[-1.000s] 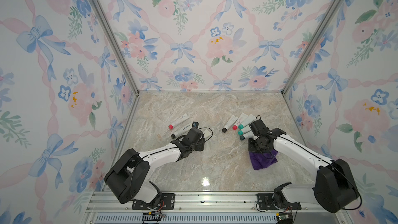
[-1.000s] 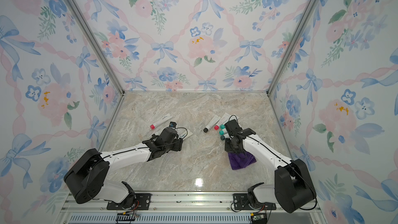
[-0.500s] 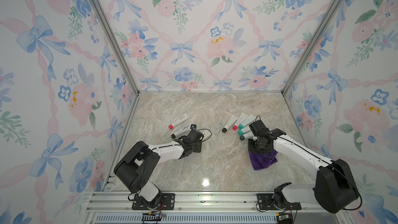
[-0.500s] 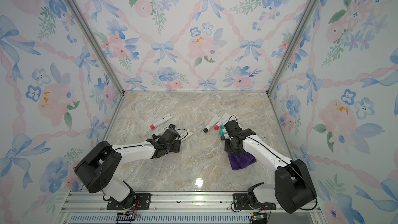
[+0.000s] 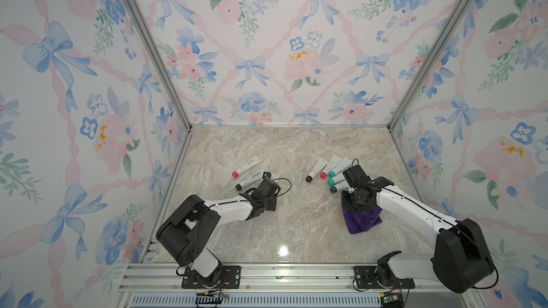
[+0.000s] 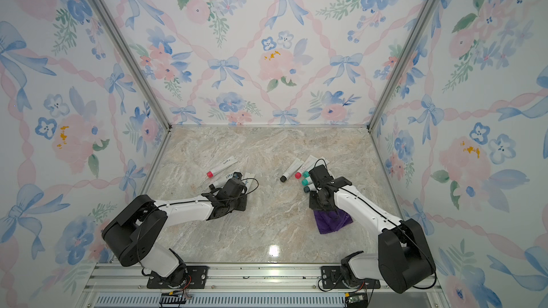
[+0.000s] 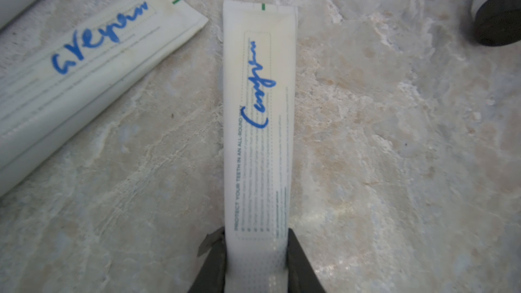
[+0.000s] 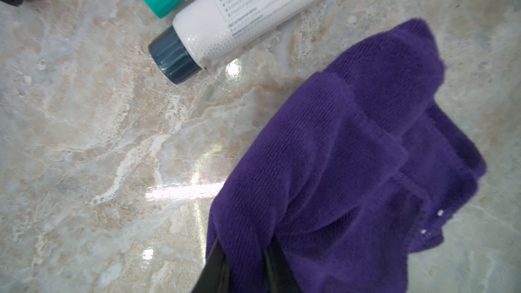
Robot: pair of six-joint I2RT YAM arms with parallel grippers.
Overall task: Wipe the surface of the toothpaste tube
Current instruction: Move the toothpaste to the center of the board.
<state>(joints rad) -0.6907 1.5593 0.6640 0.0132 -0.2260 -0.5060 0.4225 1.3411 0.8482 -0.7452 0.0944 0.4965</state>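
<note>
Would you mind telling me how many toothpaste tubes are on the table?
8. Left: a red-capped tube, a black-capped tube, a held tube in the left gripper. Right, fanned: black cap, red cap, teal cap, second teal cap, dark teal cap. More may be hidden.

The toothpaste tube [image 7: 258, 136] is cut off at its cap end.

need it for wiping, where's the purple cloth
In both top views the purple cloth sits right of centre, pinched in the right gripper, just nearer the base than the dark-capped tube.
</note>
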